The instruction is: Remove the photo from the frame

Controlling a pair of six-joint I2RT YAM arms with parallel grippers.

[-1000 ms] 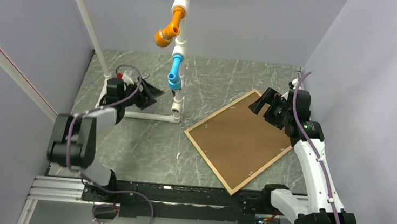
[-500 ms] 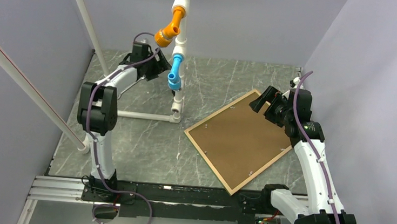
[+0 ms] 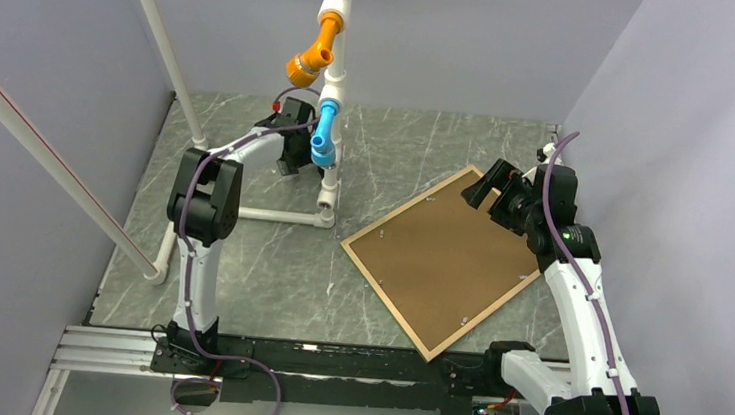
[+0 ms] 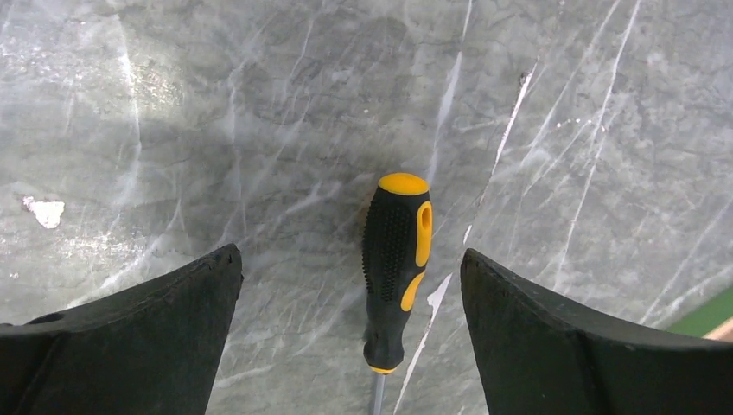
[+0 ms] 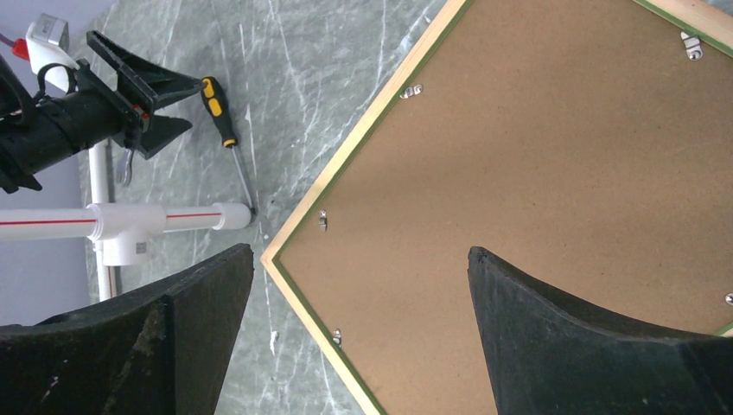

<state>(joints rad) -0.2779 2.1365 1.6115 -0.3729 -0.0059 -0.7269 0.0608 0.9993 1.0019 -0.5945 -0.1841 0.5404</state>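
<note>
Frame (image 5: 356, 134) lies face down, backing panel (image 3: 444, 264) up, photo hidden beneath. Left gripper (image 4: 346, 259), jaws wide apart, hovers over screwdriver (image 4: 395, 259) off the frame's left corner, so likely the tool-pickup step. Next: descend, close on handle. Right gripper (image 5: 360, 251), also apart, hangs above the frame's far edge.

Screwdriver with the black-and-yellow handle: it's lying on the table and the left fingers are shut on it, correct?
No. The left wrist view shows the left fingers open, one to each side of the screwdriver, not shut on it. It does lie on the table.
</note>
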